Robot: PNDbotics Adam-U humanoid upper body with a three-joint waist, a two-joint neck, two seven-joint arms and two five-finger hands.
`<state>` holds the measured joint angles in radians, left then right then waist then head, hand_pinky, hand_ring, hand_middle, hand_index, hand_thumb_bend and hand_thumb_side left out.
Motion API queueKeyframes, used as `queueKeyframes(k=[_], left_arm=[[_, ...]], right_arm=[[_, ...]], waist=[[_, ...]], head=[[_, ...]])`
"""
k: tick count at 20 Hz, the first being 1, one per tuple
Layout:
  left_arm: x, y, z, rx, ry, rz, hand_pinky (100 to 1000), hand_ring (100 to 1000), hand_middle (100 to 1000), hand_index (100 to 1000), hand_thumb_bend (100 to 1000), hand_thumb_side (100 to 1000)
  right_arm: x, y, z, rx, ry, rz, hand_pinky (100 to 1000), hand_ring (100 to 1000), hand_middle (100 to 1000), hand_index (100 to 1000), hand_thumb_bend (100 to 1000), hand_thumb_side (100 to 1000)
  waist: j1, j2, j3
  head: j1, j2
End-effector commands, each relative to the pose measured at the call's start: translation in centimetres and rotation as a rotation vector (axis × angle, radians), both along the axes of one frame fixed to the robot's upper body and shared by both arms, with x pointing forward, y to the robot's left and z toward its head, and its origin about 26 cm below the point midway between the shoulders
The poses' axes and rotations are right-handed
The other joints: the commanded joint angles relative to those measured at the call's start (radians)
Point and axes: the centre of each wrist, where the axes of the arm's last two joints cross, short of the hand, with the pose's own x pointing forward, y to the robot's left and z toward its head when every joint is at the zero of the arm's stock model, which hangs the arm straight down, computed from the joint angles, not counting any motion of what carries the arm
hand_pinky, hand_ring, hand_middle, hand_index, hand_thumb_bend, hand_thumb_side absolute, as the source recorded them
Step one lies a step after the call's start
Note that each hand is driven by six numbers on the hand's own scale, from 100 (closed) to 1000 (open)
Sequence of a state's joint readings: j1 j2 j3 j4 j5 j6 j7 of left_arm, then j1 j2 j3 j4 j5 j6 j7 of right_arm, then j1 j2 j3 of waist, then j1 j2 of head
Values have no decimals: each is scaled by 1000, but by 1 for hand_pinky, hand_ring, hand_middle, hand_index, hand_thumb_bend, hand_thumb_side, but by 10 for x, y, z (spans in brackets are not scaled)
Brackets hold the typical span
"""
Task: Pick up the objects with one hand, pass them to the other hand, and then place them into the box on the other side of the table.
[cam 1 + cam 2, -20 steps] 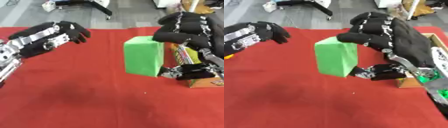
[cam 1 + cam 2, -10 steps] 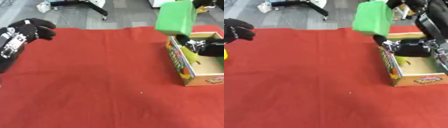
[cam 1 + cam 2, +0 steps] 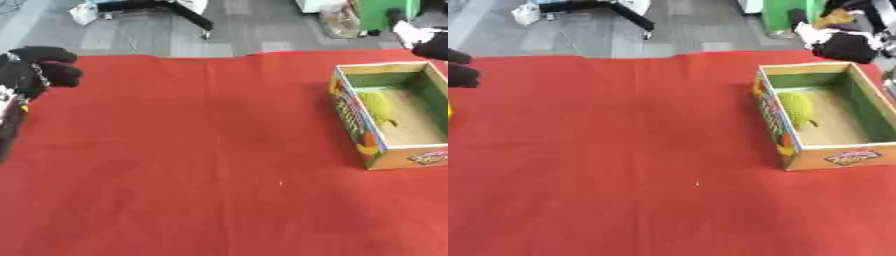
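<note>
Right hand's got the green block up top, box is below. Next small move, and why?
Probably bring the right hand down and toward the open box, then let go. The green block sits high at the frame's top, beyond the box's far wall, not over its opening. The box already holds a yellow-green thing at its left, so aim for the bare floor at its right.
</note>
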<state>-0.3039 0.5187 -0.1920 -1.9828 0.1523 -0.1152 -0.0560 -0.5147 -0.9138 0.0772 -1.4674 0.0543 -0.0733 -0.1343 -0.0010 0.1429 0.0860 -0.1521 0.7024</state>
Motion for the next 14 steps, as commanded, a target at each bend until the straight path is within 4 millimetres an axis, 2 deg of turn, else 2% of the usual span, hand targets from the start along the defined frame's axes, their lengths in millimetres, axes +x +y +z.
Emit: queueKeyframes(k=[1, 6, 9, 11, 13, 14], left_arm=[[-3, 1, 4, -14, -40, 8, 761, 728, 727, 808, 100, 845], [-4, -1, -5, -37, -31, 13, 758, 722, 721, 805, 100, 844], [-6, -3, -11, -63, -11, 16, 753, 715, 714, 799, 104, 848], [-7, -5, -15, -79, 4, 18, 751, 713, 712, 798, 108, 852], [-8, -6, -18, -87, 11, 19, 751, 713, 711, 798, 110, 853], [-8, -7, -18, -90, 13, 20, 751, 713, 711, 797, 112, 855]], right_arm=[[4, -43, 3, 44, 40, -84, 570, 482, 203, 934, 100, 317], [5, -88, -30, 80, 161, -198, 573, 495, 227, 942, 100, 241], [2, -108, -50, 63, 246, -254, 582, 511, 253, 948, 100, 215], [-1, -116, -62, 42, 303, -271, 604, 548, 308, 966, 100, 202], [-4, -122, -71, 11, 364, -267, 623, 579, 359, 981, 100, 300], [-5, -123, -74, -4, 388, -261, 650, 616, 424, 985, 100, 426]], waist=[[8, 2, 6], [5, 1, 23], [3, 2, 31], [2, 3, 34], [1, 3, 37], [0, 3, 38]], head=[[-31, -1], [-71, -2], [-83, -3], [-88, -2], [-92, -2], [-92, -2]])
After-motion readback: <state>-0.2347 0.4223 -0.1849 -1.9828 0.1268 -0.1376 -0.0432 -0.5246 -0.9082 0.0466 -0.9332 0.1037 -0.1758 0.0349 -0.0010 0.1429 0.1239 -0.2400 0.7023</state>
